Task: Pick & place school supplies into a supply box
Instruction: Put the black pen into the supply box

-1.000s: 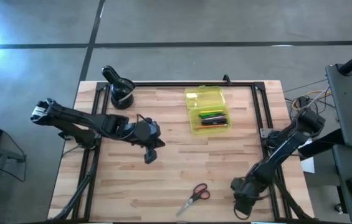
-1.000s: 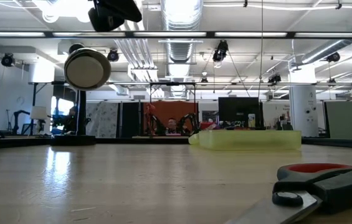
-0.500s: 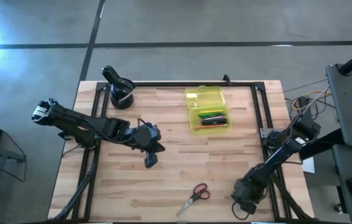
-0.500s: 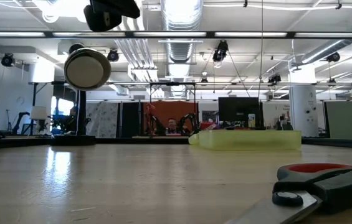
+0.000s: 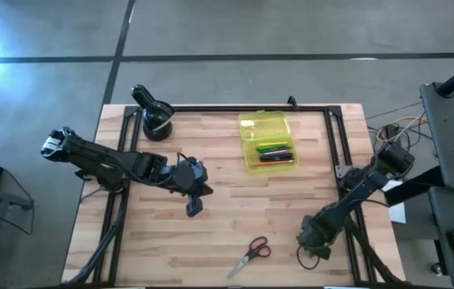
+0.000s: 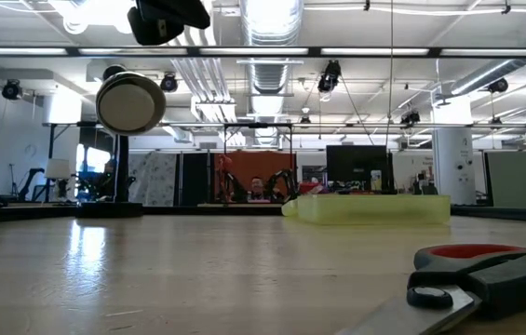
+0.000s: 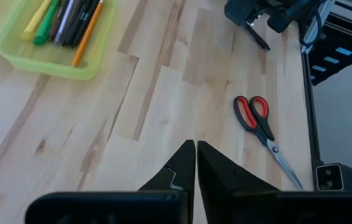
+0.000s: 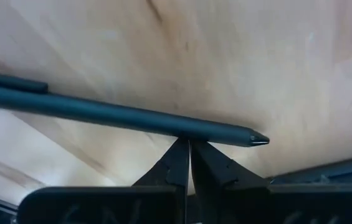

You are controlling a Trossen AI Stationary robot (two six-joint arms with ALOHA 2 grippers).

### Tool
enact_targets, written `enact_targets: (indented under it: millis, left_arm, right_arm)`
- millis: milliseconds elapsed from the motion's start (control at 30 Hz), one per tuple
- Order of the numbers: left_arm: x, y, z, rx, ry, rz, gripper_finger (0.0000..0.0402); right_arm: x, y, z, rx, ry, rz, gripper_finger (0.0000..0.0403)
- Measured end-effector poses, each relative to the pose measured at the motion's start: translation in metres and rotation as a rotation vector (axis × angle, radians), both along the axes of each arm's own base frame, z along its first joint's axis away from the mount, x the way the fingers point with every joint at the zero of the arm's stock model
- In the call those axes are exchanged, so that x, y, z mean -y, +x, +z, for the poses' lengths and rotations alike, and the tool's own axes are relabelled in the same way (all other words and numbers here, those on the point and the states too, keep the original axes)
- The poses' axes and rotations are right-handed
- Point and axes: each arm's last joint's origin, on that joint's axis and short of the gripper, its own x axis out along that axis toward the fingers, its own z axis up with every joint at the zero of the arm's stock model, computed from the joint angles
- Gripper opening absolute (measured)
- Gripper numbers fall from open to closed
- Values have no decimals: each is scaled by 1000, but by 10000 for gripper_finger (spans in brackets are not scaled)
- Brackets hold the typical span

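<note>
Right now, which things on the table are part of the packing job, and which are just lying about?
Job:
- supply box, lid open
- pens already inside it
- red-handled scissors on the near part of the table
- dark pen in front of the shut right end effector

Lying about:
- black round stand at the far left corner

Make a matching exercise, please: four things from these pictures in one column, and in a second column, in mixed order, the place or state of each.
Things:
1. scissors
2. supply box
3. left gripper
4. black pen

Places or states:
a. shut, over the bare middle of the table
b. lying on the wood just in front of the shut right gripper
c. open, with pens inside
d. lying on the wood at the table's near edge

Pairs: 1-d, 2-c, 3-a, 4-b
</note>
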Motion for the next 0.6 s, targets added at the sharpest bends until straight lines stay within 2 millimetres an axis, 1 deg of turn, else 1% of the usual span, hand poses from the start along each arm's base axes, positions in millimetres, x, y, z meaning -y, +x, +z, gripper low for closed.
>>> enact_targets:
  millis: [267, 367, 500, 600]
  left_arm:
    - [0, 0, 0, 0, 6, -5, 0]
    - [0, 0, 0, 0, 7, -4, 0]
    - [0, 0, 0, 3, 16, 7, 0]
    - [0, 0, 0, 3, 17, 8, 0]
  right_arm:
    - [15, 15, 5, 91, -24, -26, 9]
    - [22, 20, 10, 168, -53, -45, 9]
    - [31, 30, 18, 317, -110, -70, 9]
    - [37, 33, 27, 352, -81, -108, 9]
